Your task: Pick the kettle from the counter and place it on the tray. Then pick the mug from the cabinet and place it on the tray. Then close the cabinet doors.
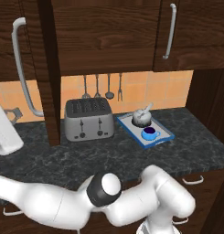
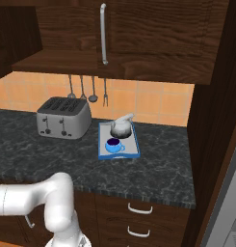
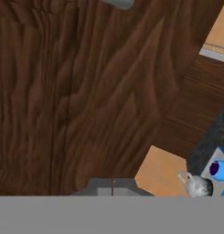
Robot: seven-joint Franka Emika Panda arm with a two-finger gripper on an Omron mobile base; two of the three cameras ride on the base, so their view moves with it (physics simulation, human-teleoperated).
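Kettle (image 1: 142, 117) and mug (image 1: 149, 133) are sitting on the tray (image 1: 164, 130) at centre frame; the hand (image 3: 112, 185), shut and holding nothing, is facing the open left cabinet door (image 1: 44, 68), standing edge-on at left, handle (image 1: 21, 64) running vertically.

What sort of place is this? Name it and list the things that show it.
A kitchen, rendered rather than real. A silver toaster stands on a dark marbled counter, utensils hang on the tiled wall, and wood cabinet doors hang above.

Even light, soft render, no glare.
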